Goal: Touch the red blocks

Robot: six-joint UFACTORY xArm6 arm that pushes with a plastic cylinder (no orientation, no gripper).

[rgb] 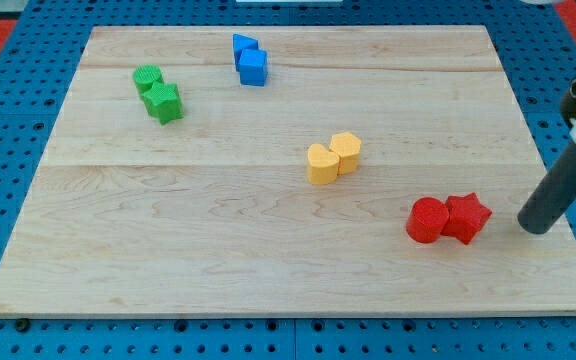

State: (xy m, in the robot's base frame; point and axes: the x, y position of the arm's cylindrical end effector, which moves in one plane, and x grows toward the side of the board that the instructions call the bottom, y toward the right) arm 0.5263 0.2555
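Two red blocks sit touching at the view's lower right: a round red cylinder (428,220) and, to its right, a red star (467,217). My tip (537,227) is the lower end of the dark rod coming in from the view's right edge. It rests on the board a short way to the right of the red star, apart from it, with bare wood between them.
The wooden board (218,250) lies on a blue pegboard. Two yellow blocks (332,157) sit near the middle. Two blue blocks (250,60) are at the view's top centre. Two green blocks (158,93) are at the upper left.
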